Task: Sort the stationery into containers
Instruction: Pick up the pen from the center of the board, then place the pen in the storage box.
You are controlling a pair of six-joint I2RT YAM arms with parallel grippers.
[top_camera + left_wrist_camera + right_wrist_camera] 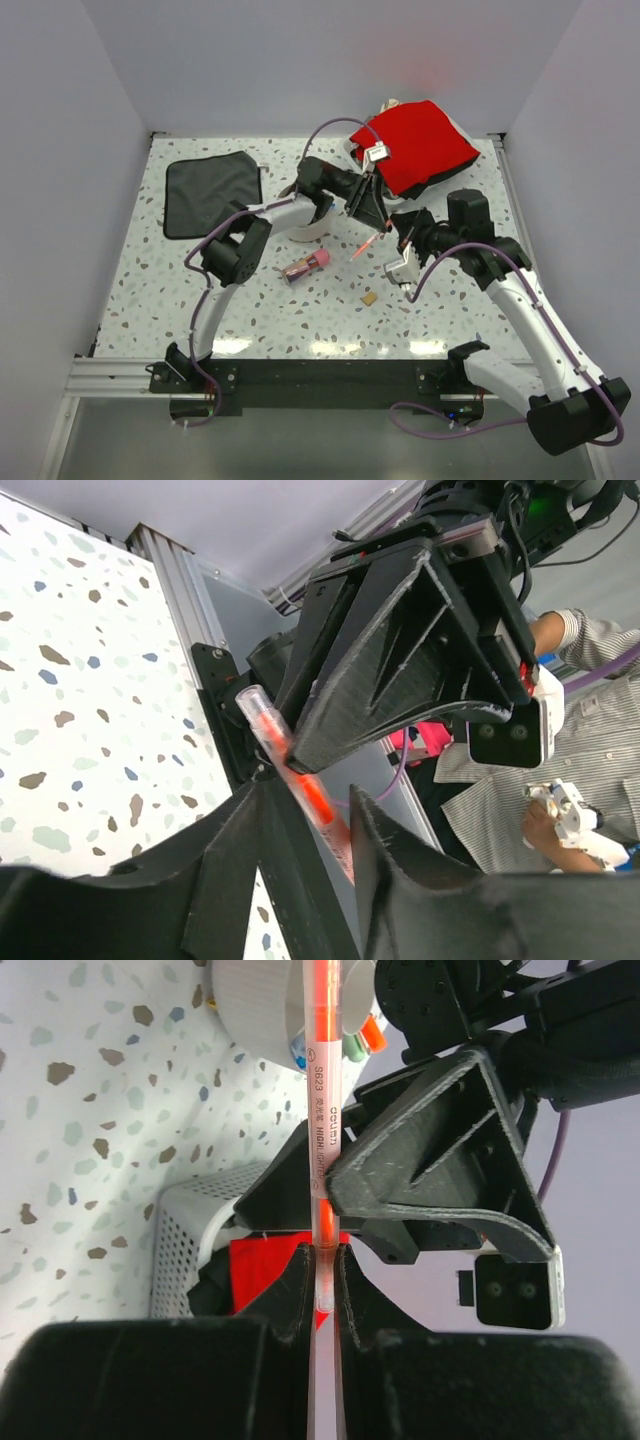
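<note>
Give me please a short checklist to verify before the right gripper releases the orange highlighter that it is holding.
1. Right gripper clamped on the orange highlighter: ok, its fingers pinch the clear end.
2. Left gripper closed on it too: not yet, still partly open in both wrist views.
3. Highlighter off the table: ok, it is held in the air.
4. Room in the right compartment of the bowl: cannot tell, the bowl is mostly out of view.
5. Pink-capped stick and eraser clear of both grippers: ok, they lie apart on the table.
</note>
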